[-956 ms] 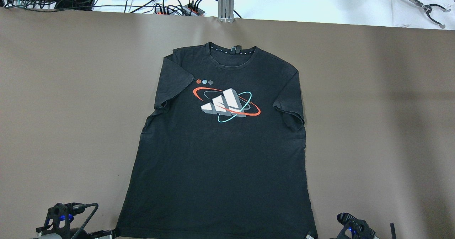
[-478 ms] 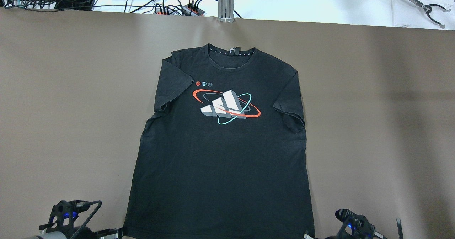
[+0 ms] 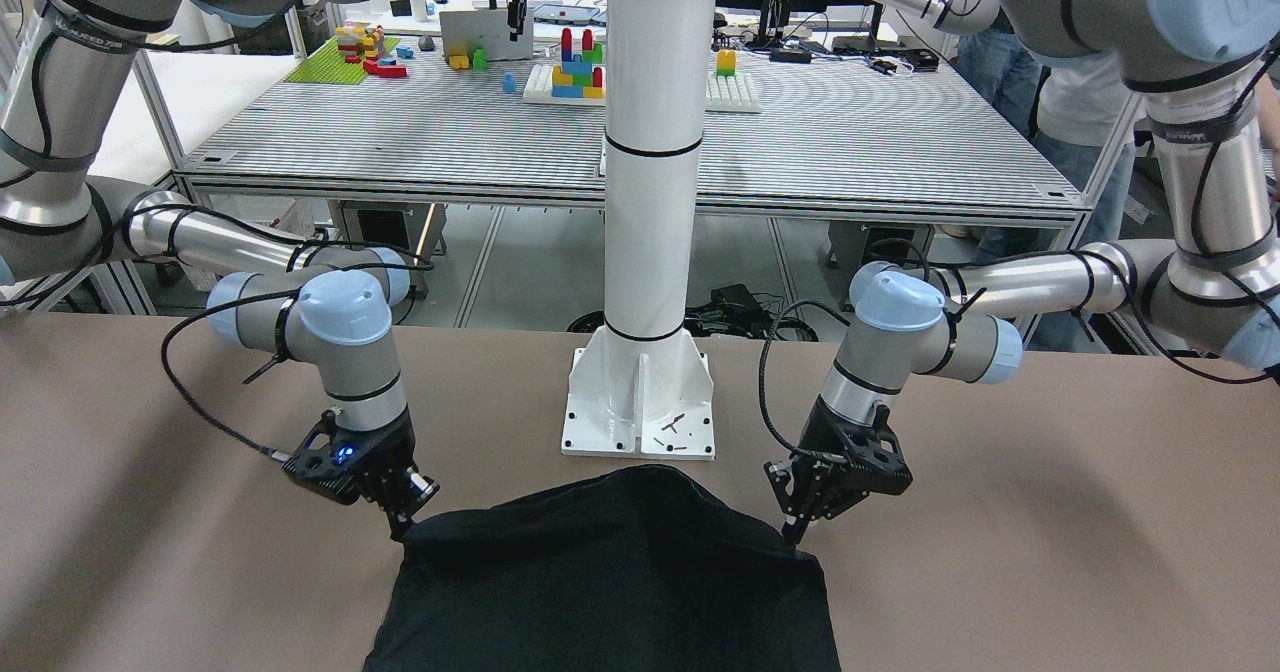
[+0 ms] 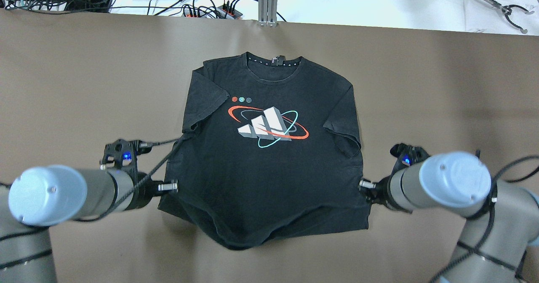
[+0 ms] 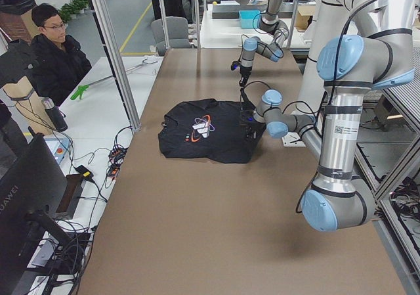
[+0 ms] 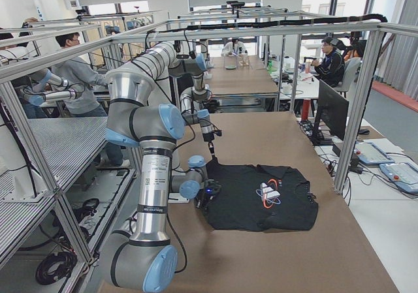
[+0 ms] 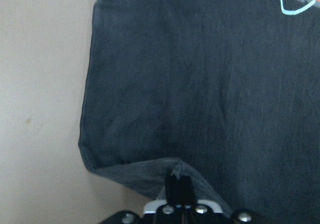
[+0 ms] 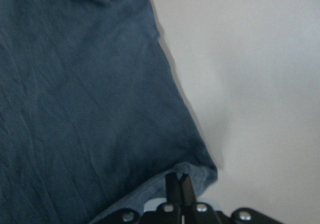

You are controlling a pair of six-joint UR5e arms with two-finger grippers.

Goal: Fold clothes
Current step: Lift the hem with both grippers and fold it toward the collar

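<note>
The clothes are one black T-shirt (image 4: pixel 269 173) with a white, red and teal chest logo, lying face up on the brown table, collar at the far side. My left gripper (image 4: pixel 170 187) is shut on the hem's left corner, and my right gripper (image 4: pixel 363 185) is shut on the hem's right corner. Both corners are lifted and the hem sags between them. The left wrist view shows the shut fingertips (image 7: pixel 177 176) pinching the folded-up hem (image 7: pixel 150 176). The right wrist view shows the same (image 8: pixel 179 180). In the front-facing view the left gripper (image 3: pixel 795 532) and right gripper (image 3: pixel 402 527) flank the shirt (image 3: pixel 610 582).
The white pillar's base plate (image 3: pixel 640 402) stands just behind the shirt's near edge. Cables and power strips (image 4: pixel 202 5) and an aluminium post (image 4: pixel 268 1) line the table's far edge. An operator (image 5: pixel 56 52) sits beyond it. Bare brown table (image 4: pixel 442 97) lies on both sides.
Both arms have come in from the near edge toward the collar, carrying the hem corners. The shirt's lower part is now lifted and shortened, with the hem sagging in the middle.
</note>
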